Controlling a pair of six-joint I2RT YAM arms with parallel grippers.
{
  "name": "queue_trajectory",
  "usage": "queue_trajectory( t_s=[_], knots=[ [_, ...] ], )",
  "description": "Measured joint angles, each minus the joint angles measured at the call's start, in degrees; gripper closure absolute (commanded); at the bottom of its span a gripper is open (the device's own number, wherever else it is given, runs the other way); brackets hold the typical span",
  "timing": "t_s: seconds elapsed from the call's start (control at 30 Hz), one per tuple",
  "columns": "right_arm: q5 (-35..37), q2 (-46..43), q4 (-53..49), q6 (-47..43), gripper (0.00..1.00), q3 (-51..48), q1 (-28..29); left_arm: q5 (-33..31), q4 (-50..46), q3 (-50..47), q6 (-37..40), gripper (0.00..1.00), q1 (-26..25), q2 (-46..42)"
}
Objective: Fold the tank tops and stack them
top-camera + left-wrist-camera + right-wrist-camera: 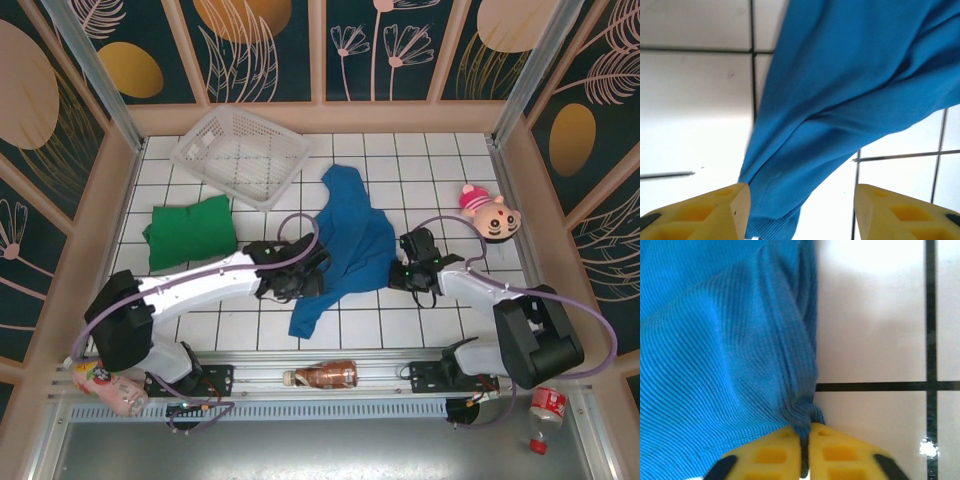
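1. blue tank top [348,238]: it is lying rumpled at the middle of the white tiled table [410,325]. Its upper end is reaching towards the basket and a narrow tail is trailing towards the near edge.
2. right gripper [398,272]: it is sitting at the blue top's right edge. In the right wrist view its yellow fingers [770,455] are pressing together and pinching a bunched, ribbed fold of the blue cloth just above a dark tile line.
3. left gripper [312,270]: it is moving in the air over the blue top's left edge. In the left wrist view its yellow fingers [730,210] are standing spread apart. The narrow tail of the blue cloth is lying on the table below them, with bare tile showing beside the right-hand finger.
4. green tank top [190,232]: it is lying as a compact folded shape on the left side of the table, well apart from the blue top and near the basket's front corner.
5. white lattice basket [240,155]: it is sitting tilted at the far left of the table.
6. pink doll-head toy [487,212]: it is lying at the right side of the table, beyond the right arm.
7. brown bottle [322,375]: it is lying on its side on the near rail between the two arm bases.
8. pink bottle [105,385]: it is lying at the near left corner beside the left arm's base.
9. red-capped bottle [545,410]: it is lying at the near right corner.
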Motion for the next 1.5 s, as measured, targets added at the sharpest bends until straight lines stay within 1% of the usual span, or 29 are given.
queue_trajectory(
  t_s=[0.13, 0.33, 0.43, 0.6, 0.73, 0.87, 1.03, 1.17, 1.27, 1.33, 1.5],
  knots=[
    [0.0, -4.98, -3.37, 0.39, 1.0, 0.0, -2.36, 1.36, 0.79, -7.3, -3.45, 0.48, 0.07, -4.11],
    [-0.11, -16.92, -9.55, 4.2, 1.0, 1.31, -8.76, 4.2, 4.37, -14.14, -6.8, 0.53, -1.57, -4.94],
    [0.2, -20.55, -12.17, 6.03, 1.0, 2.99, -12.79, 5.84, 7.45, -15.74, -8.17, 0.54, -2.62, -4.72],
    [1.86, -24.72, -15.89, 7.72, 1.0, 5.11, -16.48, 7.45, 12.48, -15.98, -9.9, 0.53, -4.76, -2.43],
    [2.03, -25.86, -17.0, 7.91, 1.0, 5.11, -18.91, 8.59, 15.96, -15.8, -10.73, 0.51, -6.25, 0.63],
    [2.01, -25.86, -17.57, 7.8, 1.0, 5.07, -19.39, 8.66, 17.44, -13.4, -11.87, 0.49, -7.61, 3.63],
    [1.99, -25.86, -17.66, 7.67, 1.0, 4.96, -20.22, 9.9, 21.81, -10.49, -14.78, 0.49, -11.19, 6.25],
    [1.99, -25.86, -17.64, 7.65, 1.0, 4.66, -20.22, 11.08, 23.85, -10.12, -16.72, 0.52, -13.7, 8.24],
    [1.99, -25.86, -17.64, 7.67, 1.0, 4.55, -20.22, 11.87, 25.2, -10.12, -18.01, 0.57, -14.25, 9.01],
    [1.97, -25.86, -17.64, 7.65, 1.0, 4.55, -20.22, 12.15, 26.16, -10.12, -18.45, 0.65, -14.36, 9.66],
    [1.9, -25.86, -17.62, 7.65, 1.0, 4.55, -20.22, 11.52, 25.86, -10.01, -18.88, 0.9, -14.36, 10.78]
  ],
)
